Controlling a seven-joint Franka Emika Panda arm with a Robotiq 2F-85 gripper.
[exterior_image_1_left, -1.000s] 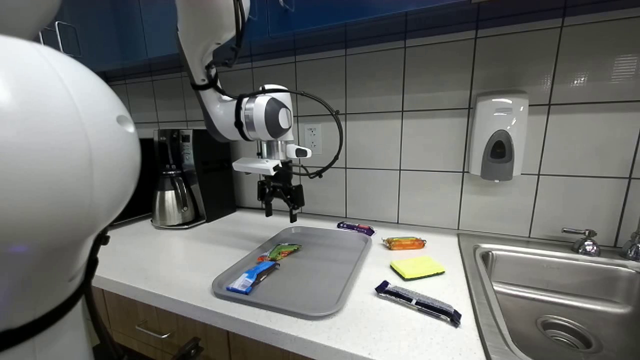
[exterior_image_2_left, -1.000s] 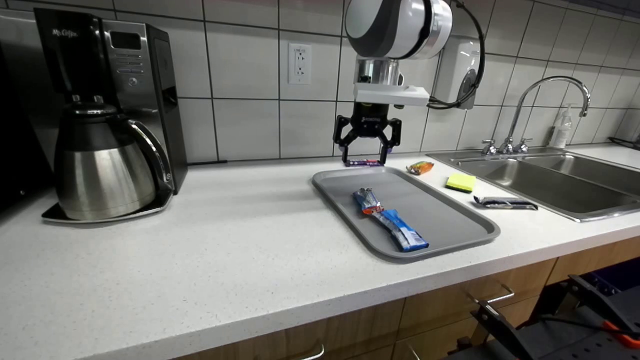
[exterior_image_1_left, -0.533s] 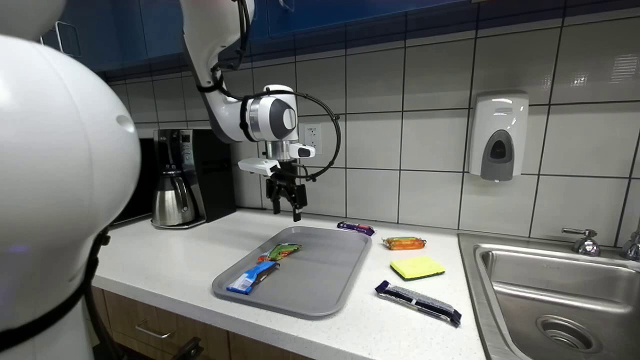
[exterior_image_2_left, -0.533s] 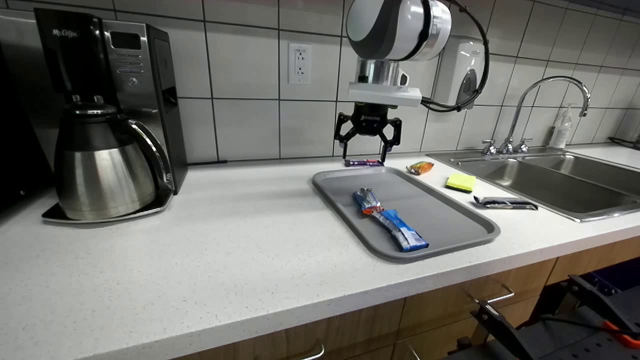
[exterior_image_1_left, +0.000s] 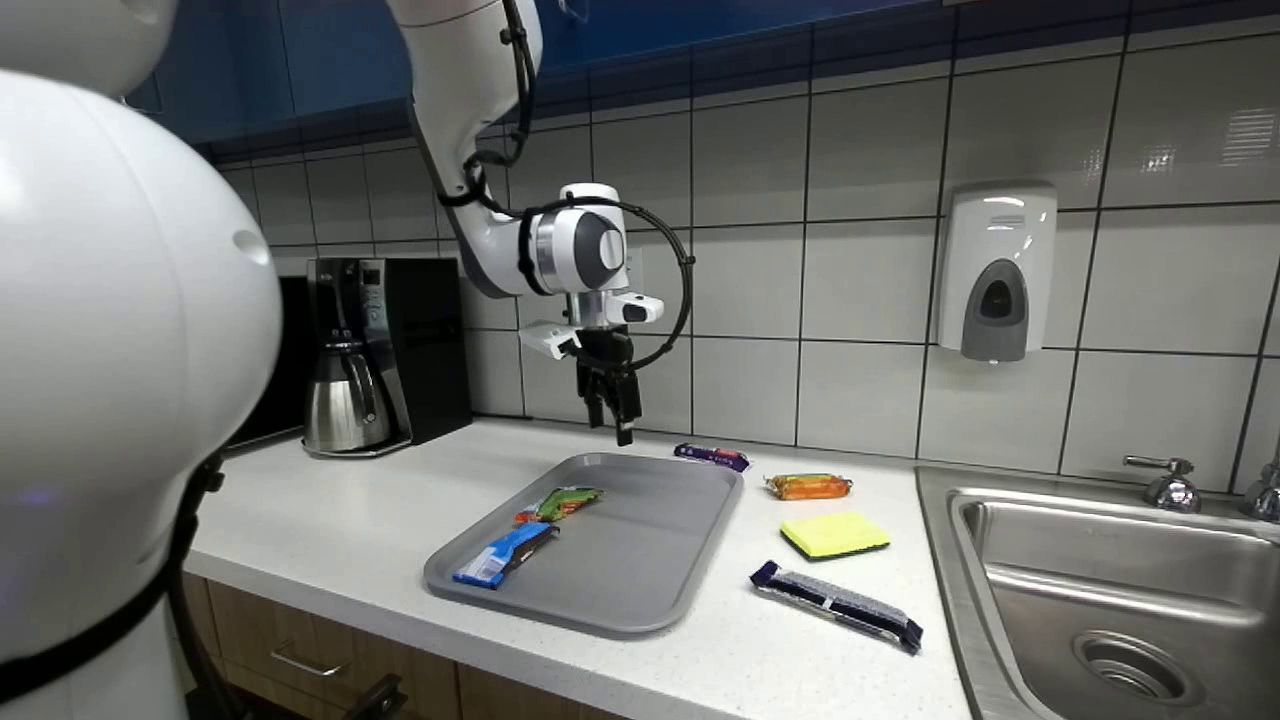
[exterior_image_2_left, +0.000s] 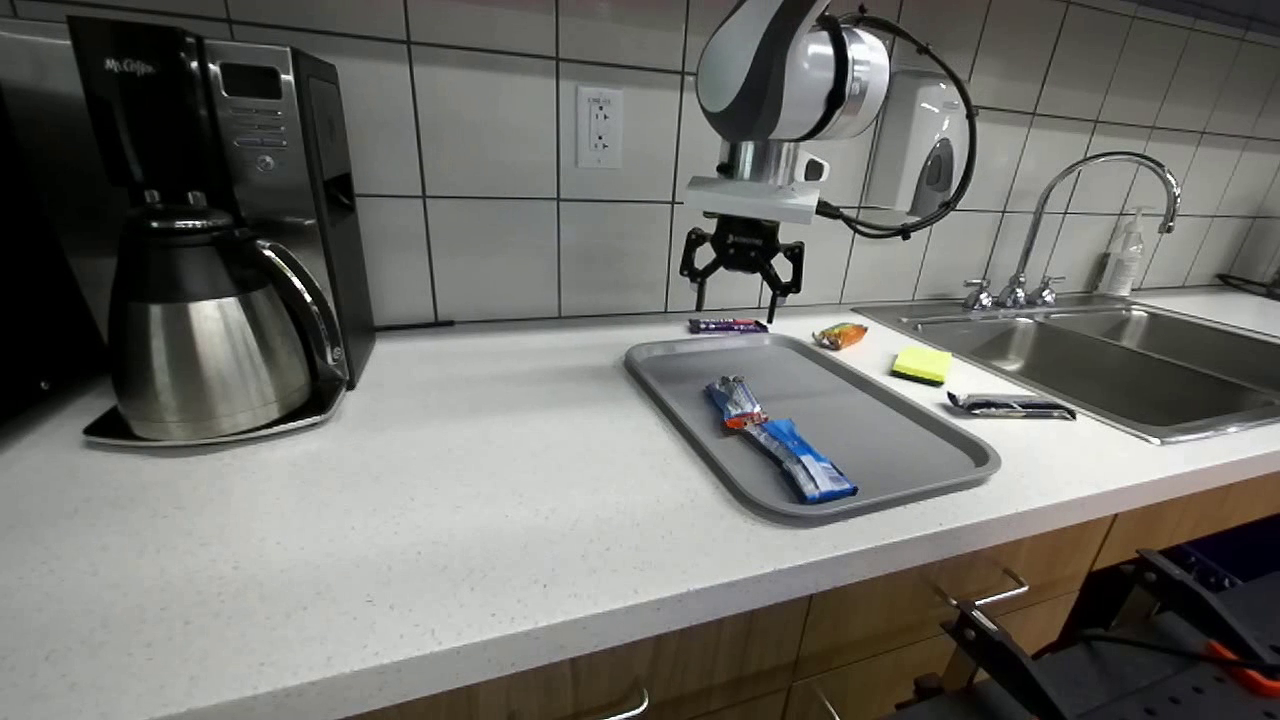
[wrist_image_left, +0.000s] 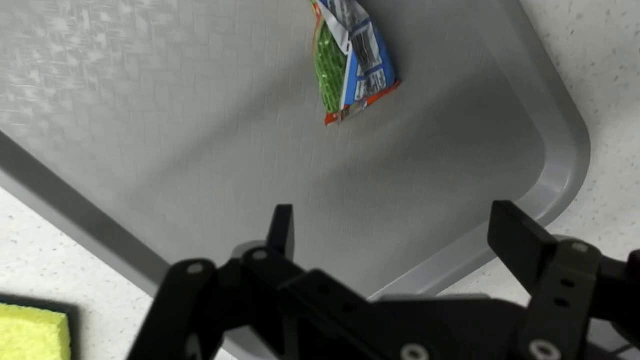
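My gripper (wrist_image_left: 392, 215) stands open above the back part of the grey tray (exterior_image_1_left: 640, 610), nothing between its fingers. Two wrapped snacks lie on the tray: a green, red and blue packet (wrist_image_left: 357, 60) and a blue bar (exterior_image_2_left: 805, 465) touching or nearly touching it. Just behind the tray, by the wall, is a purple bar (exterior_image_1_left: 712, 457); in an exterior view it shows close below the gripper (exterior_image_2_left: 736, 312). Right of the tray are an orange packet (exterior_image_1_left: 808, 487), a yellow sponge (exterior_image_1_left: 834, 535) with a dark underside, and a dark blue and silver bar (exterior_image_1_left: 838, 607).
A steel sink (exterior_image_2_left: 1120, 350) with a curved faucet (exterior_image_2_left: 1100, 165) is at the right. The coffee maker (exterior_image_2_left: 250, 200) and its steel carafe (exterior_image_2_left: 205, 320) occupy the left. The tiled wall (exterior_image_1_left: 740, 290) rises close behind, bearing a soap dispenser (exterior_image_1_left: 1000, 270).
In an exterior view my gripper has shifted right along the wall, towards the purple bar, and turned about its vertical axis. Its jaws stay wide; the snacks and tray have not moved.
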